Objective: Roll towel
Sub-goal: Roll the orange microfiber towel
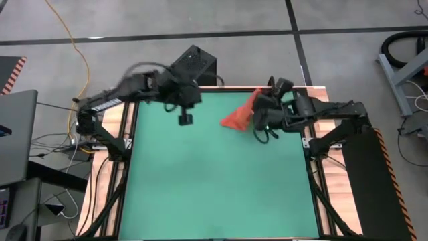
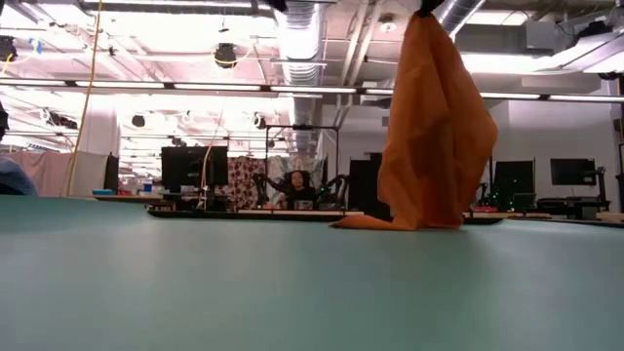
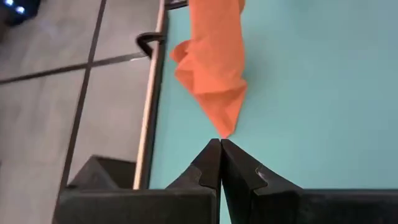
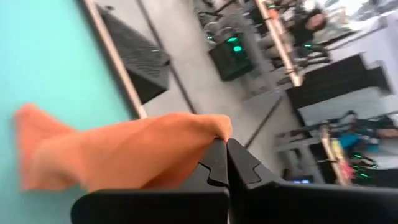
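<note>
Green mat (image 1: 221, 181) fills your frame's centre; your right gripper (image 4: 227, 144) pinches the towel (image 1: 239, 115) upper right, hanging with its hem touching. Left gripper (image 3: 221, 144) hovers closed, empty. One-corner grip may slip, dropping the cloth bunched.

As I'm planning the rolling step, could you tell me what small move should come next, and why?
Probably lower the right gripper toward the mat to lay the towel flat. Its jaws are shut on a corner, and the cloth hangs bunched with only its bottom edge touching the mat. The left gripper is shut and empty.
</note>
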